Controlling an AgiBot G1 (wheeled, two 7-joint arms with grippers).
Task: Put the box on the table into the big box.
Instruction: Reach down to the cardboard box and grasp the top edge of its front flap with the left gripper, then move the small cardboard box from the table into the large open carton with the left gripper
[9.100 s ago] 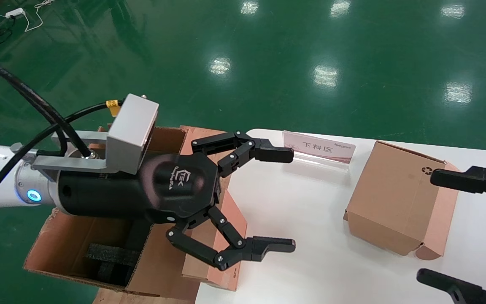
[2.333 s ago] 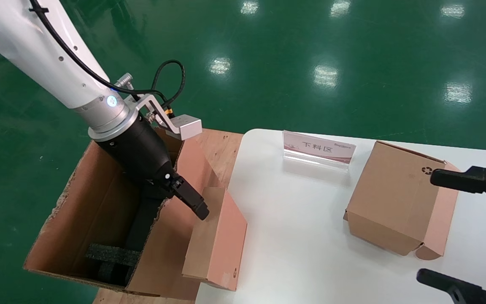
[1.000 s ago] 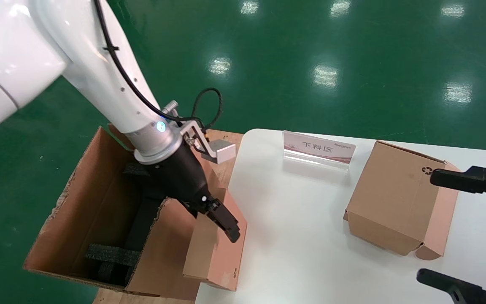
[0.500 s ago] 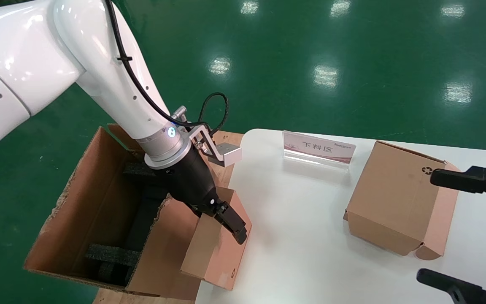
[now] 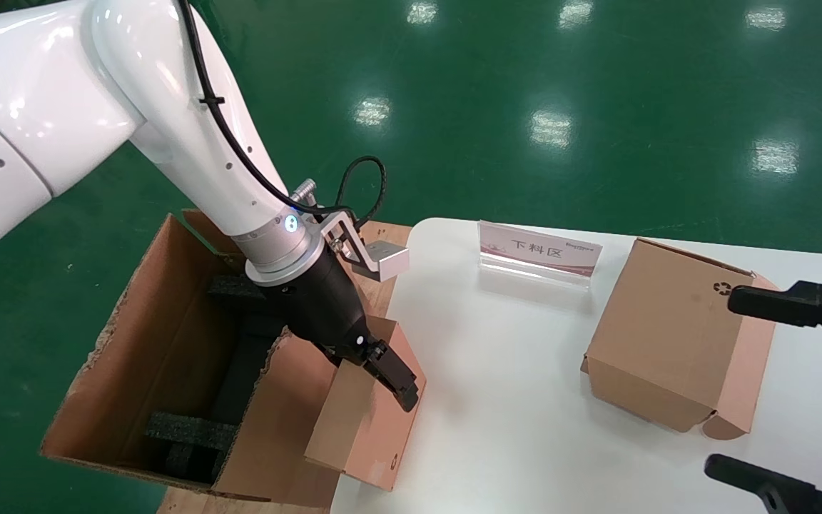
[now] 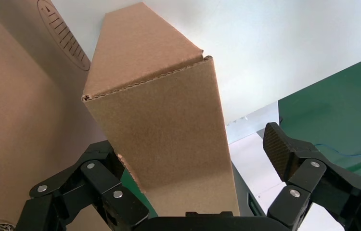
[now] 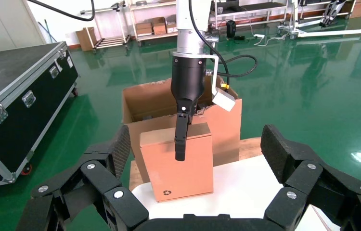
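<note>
Change: against the head view half a second back, the left arm and the slim box sit in the same place; a second back the box stood lower and squarer, and it is now tipped, its far end turned toward the table's middle.
Right gripper (image 7: 195, 192): parked at the table's (image 5: 525, 428) near right corner, fingers spread wide, holding nothing, near the cube-like box.
Cube-like box (image 5: 675, 335): rests on the table near its right edge, just in front of the right gripper's upper finger.
The box (image 5: 364, 410): stands on its narrow edge at the table's left edge, tilted, its back face against the big box's wall; recycling mark at its lower near corner.
Left gripper (image 5: 382, 368): straddles the box's top edge; the left wrist view shows one finger (image 6: 106, 163) against one wide face and the other finger (image 6: 282, 154) standing clear of the opposite face, so the jaws are fully open, not clamped.
Left arm: reaches down steeply from the upper left, over the big box's open top, wrist angled toward the table.
Big box (image 5: 161, 357): off the table's left edge, open, ragged flaps, black foam blocks (image 5: 186, 432) inside.
Sign (image 5: 539, 253): at the table's far edge, upright.
</note>
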